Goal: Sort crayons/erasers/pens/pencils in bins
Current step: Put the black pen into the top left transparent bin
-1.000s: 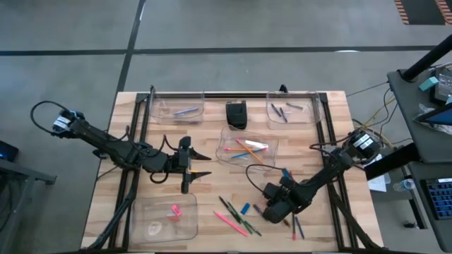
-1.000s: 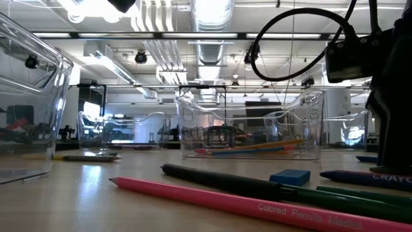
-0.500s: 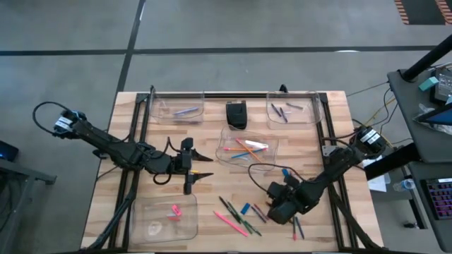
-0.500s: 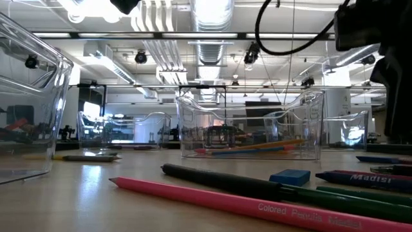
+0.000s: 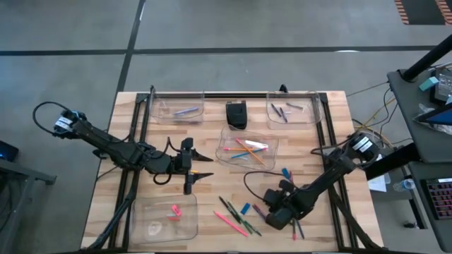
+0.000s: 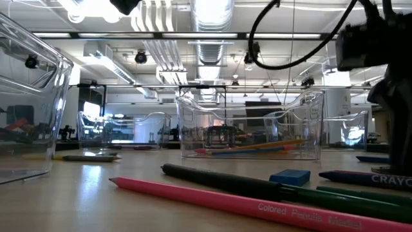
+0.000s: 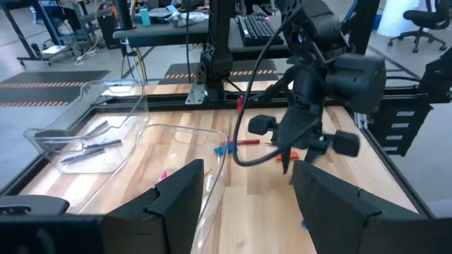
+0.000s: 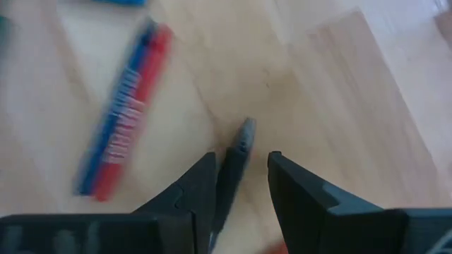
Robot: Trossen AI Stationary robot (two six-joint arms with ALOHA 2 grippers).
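Four clear bins [image 5: 176, 104] sit on the desk [image 5: 212, 180]: two far, one central, one near-left. Roughly ten sticks and one blue eraser [image 5: 245, 209] lie loose near-right. Right hand [image 8: 239, 176] is low there, fingers apart around a dark grey crayon [image 8: 240, 144], grip unclear. Left hand [image 5: 203, 164] hovers mid-left, fingers apart, empty. Bin contents blur.

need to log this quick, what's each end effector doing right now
Left end effector: open, holding nothing, above the table near the middle bin.
Right end effector: partly open, fingers either side of a dark grey crayon lying on the table, not gripped yet.
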